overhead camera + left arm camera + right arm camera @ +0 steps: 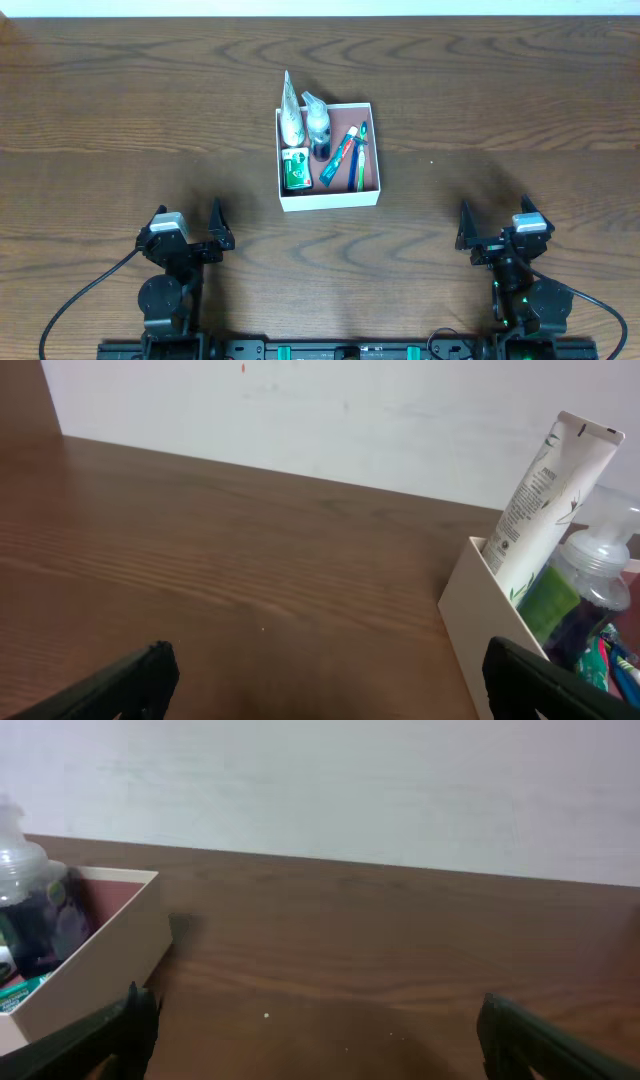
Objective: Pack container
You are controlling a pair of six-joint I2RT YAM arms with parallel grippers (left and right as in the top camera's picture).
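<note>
From overhead, a wooden worktop (120, 100) carries the container (329, 199), a shallow white-walled square box with a reddish-pink floor. It lies ahead of both arms, forward and to the right of the left tool (188, 215) and forward and to the left of the right tool (495, 212), well apart from each. Inside it are a white tube (290, 118), a clear bottle (318, 128) of dark liquid, a green box (295, 170), a blue and red toothpaste tube (339, 157) and a toothbrush (359, 160). Both tools rest near the worktop's near edge with fingers spread wide, holding nothing. In the left wrist view, the left tool (328, 655) gapes wide over bare wood; the container (480, 622) sits ahead to its right, the white tube (545, 490) leaning on its wall beside the clear bottle (597, 572). In the right wrist view, the right tool (315, 1010) is likewise wide and empty, with the container (105, 960) ahead to its left and the clear bottle (30, 910) standing inside it.
</note>
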